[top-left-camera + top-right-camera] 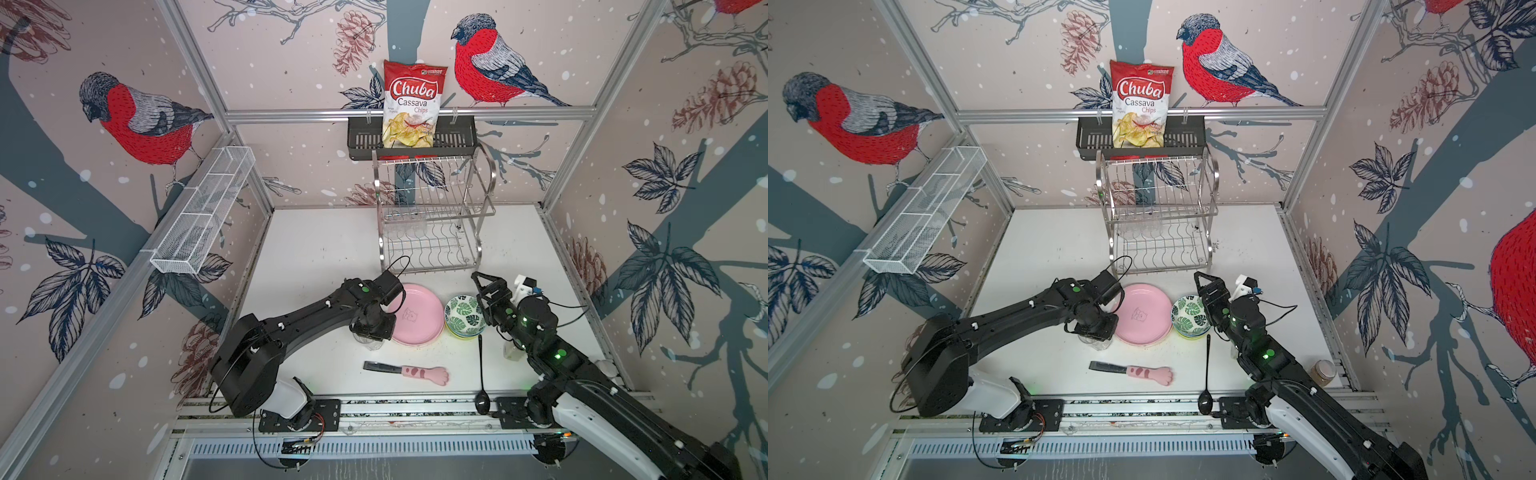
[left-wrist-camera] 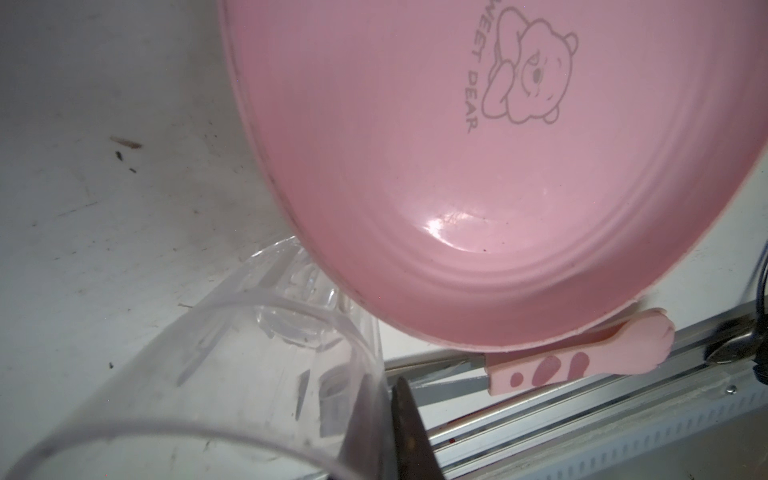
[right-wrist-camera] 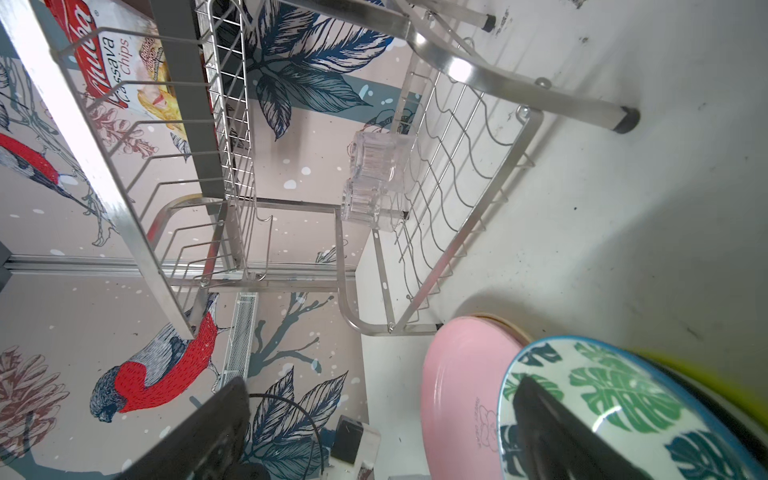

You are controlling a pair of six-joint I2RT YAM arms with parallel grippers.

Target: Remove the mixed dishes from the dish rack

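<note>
Clear glass (image 2: 249, 374), base seemingly ribbed

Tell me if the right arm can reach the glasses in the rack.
Probably yes. The right gripper, jaws open and empty, faces the dish rack; nothing blocks the lower tier's front, though the two glasses sit far back on it.

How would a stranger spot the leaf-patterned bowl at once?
Find the steel dish rack at the back of the white table. In front of it lies a pink plate; the bowl sits just right of that in a top view. Only it shows green leaves on white.
</note>
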